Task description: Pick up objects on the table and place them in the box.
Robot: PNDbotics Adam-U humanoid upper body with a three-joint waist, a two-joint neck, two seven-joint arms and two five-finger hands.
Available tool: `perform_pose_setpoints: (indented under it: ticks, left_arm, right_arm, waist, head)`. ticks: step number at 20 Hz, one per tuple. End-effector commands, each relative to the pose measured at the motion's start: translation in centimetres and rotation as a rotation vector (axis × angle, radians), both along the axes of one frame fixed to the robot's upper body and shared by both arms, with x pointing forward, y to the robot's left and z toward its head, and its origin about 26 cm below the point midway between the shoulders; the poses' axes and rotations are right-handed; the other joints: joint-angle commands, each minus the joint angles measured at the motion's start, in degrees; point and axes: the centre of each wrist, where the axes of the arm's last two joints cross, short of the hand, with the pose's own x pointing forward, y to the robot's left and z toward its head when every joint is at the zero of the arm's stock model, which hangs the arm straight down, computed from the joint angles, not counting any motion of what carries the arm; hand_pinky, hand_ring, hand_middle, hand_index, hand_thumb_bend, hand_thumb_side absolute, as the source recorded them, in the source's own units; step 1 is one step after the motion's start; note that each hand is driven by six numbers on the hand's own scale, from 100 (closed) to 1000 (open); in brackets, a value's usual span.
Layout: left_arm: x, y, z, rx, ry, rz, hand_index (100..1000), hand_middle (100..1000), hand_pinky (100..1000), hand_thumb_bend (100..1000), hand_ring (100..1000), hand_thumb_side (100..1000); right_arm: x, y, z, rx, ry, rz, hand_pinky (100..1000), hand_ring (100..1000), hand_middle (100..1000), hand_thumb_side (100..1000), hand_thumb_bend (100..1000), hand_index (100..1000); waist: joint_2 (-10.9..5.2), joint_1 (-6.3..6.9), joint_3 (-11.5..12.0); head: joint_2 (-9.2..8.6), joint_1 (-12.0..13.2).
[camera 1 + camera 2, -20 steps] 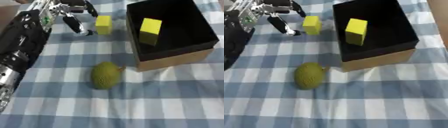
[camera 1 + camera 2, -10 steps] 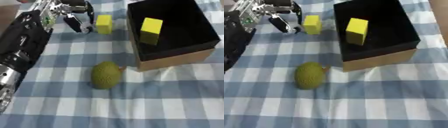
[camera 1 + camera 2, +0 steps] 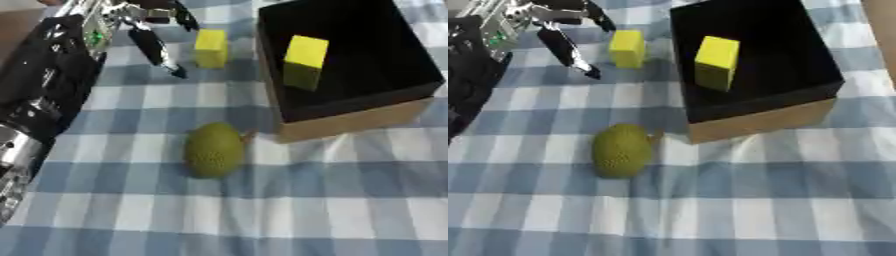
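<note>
- Our left robot hand (image 3: 149, 30) hangs wide open, fingers spread, just beside the small yellow block (image 3: 211, 47) so it can close around it.
- One yellow block (image 3: 304, 61) already sits in the black box (image 3: 350, 127).
- The bumpy green fruit (image 3: 213, 149) waits on the checked bench (image 3: 262, 215), near the box corner.

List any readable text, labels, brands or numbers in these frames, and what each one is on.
None can be read.
Yellow block on the table: plain faces, no print.
Yellow block in the box: plain.
Box: black inside, bare brown outside, no label showing.
Green fruit: no sticker.
Left hand: a small green mark beside it on the arm, too blurred to read.
</note>
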Motion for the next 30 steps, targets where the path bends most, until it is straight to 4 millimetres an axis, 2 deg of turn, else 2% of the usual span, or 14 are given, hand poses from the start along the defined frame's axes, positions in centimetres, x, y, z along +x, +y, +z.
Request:
perform_pose_setpoints:
  ticks: [1,12,15,18,19,21,24,30]
  left_arm:
    - [-0.4,0.3,2.1,-0.022,-0.056,-0.021,912,795,929,583,890,474]
    - [-0.4,-1.5,2.3,-0.049,-0.046,-0.065,901,787,924,534,885,470]
    - [-0.3,-1.6,2.1,-0.052,-0.046,-0.063,880,761,911,438,869,436]
    - [-0.3,-1.7,2.0,-0.076,-0.046,-0.065,795,682,886,314,819,395]
    - [-0.3,-1.7,2.0,-0.084,-0.047,-0.061,745,650,870,240,799,323]
    - [-0.3,-1.7,1.9,-0.107,-0.049,-0.052,691,615,854,187,775,295]
    - [-0.2,-1.7,1.7,-0.124,-0.041,-0.045,660,602,843,126,761,258]
    - [-0.4,-1.3,2.4,-0.148,-0.046,-0.050,650,592,836,100,751,225]
  right_arm:
    - [-0.1,-0.2,0.7,-0.018,-0.019,0.000,915,1000,408,470,100,877]
    - [0.1,0.1,1.1,-0.020,-0.028,0.014,917,1000,404,470,100,878]
    - [0.2,0.2,1.1,-0.020,-0.027,0.017,918,1000,402,470,100,879]
    - [0.2,0.2,1.0,-0.020,-0.023,0.018,919,1000,401,470,100,879]
    - [0.2,0.3,1.0,-0.020,-0.022,0.019,919,1000,401,470,100,879]
    - [0.2,0.3,1.0,-0.020,-0.021,0.019,919,1000,401,470,100,879]
    - [0.2,0.3,1.0,-0.021,-0.017,0.020,920,1000,400,470,100,880]
    - [0.0,0.1,0.6,-0.018,-0.003,0.012,921,1000,403,470,100,879]
  waist:
    - [-1.02,-0.10,-0.14]
    - [0.35,0.05,-0.18]
    - [0.71,0.09,-0.19]
    - [0.86,0.14,-0.17]
    - [0.87,0.15,-0.15]
    - [0.85,0.16,-0.18]
    - [0.70,0.15,-0.20]
    - [-0.45,0.07,0.30]
  head:
    - [-0.46,0.63]
    - [-1.04,1.87]
    - [-1.15,1.97]
    - [-1.00,1.72]
    - [-0.95,1.63]
    - [-0.88,1.60]
    - [-0.67,1.52]
    - [0.51,1.02]
